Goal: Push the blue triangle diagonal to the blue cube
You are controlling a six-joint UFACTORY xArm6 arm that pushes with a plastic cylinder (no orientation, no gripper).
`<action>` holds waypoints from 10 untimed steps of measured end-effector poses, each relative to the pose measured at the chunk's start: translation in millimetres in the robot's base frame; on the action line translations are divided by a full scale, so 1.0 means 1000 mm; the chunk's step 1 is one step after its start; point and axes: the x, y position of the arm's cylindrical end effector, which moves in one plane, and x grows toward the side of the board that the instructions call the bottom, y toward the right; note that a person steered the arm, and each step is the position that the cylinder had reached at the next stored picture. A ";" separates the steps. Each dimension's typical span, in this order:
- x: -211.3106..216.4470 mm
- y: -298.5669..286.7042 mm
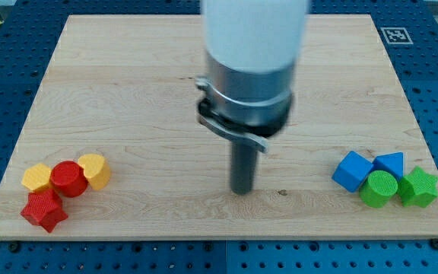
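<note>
The blue cube (352, 170) sits near the view's bottom right of the wooden board (128, 91). The blue triangle (391, 163) lies just right of it, touching or nearly touching. A green cylinder (379, 189) sits below and between them, and a green star (419, 187) lies right of the cylinder. My tip (242, 190) rests on the board near the bottom middle, well left of the blue cube and apart from every block.
At the view's bottom left is a cluster: a yellow hexagon-like block (37, 177), a red cylinder (68, 179), a yellow block (94, 170) and a red star (44, 211). The arm's wide body (253, 53) hides the board's top middle.
</note>
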 end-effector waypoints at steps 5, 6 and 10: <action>0.023 0.141; 0.023 0.141; 0.042 0.275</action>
